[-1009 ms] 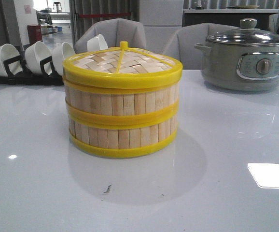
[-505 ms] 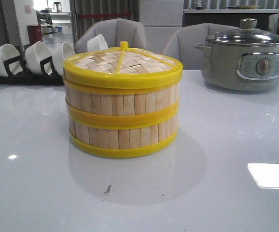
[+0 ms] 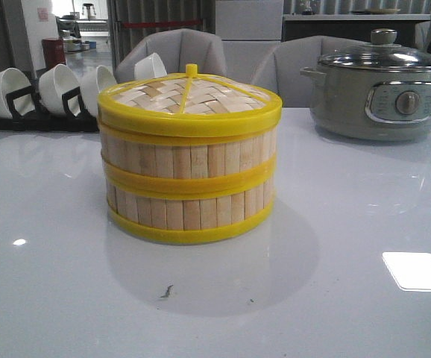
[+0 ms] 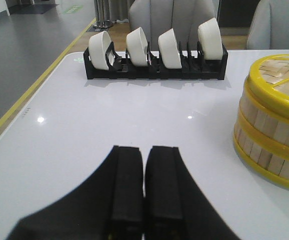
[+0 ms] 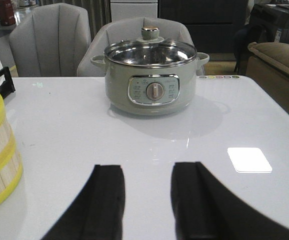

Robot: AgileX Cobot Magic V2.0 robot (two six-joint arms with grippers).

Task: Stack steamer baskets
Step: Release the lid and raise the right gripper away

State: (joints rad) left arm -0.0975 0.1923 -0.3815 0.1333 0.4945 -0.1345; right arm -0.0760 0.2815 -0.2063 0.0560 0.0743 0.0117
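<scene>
Two steamer baskets (image 3: 189, 183) sit stacked mid-tabletop (image 3: 350, 298), upper on lower, woven domed lid (image 3: 189, 97) on top. Left gripper (image 4: 144, 170): jaws closed, empty, low over bare tabletop, stack off to one side. Right gripper (image 5: 147, 192): jaws open, empty, apart from stack. Grey cooking pot (image 3: 379, 93) at far right; bowl rack (image 3: 40, 101) at far left

Almost nothing has shifted on the white table (image 3: 350, 313) since a second ago — the dark speck (image 3: 167, 291) in front of the stacked steamer baskets (image 3: 189, 175) looks marginally different. That may be camera noise — no object has visibly moved.
</scene>
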